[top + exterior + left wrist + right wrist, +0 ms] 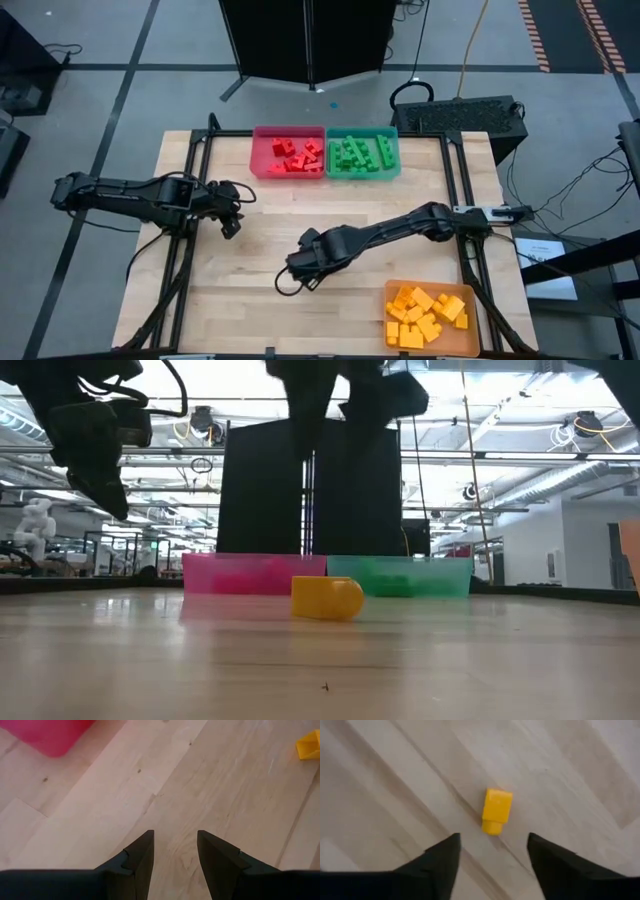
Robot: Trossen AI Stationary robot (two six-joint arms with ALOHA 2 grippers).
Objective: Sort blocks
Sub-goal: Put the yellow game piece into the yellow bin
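The right gripper (492, 851) hangs over mid-table, fingers spread, above a lone yellow block (496, 811) lying on the wood. The left gripper (230, 222) waits at the table's left, holding nothing, fingers partly open. The other blocks (298, 156) sit in the trays (262, 170).

The high view looks straight down from far above, taking in the whole wooden table (250, 260) and floor around it. The low view sits at tabletop level, facing across the boards toward the red tray (252, 573) and the room behind. Each wrist view looks down close on the tabletop. The lone yellow block (496, 810) lies centred in the right wrist view, before the red tray in the low view, and at the edge of the left wrist view.
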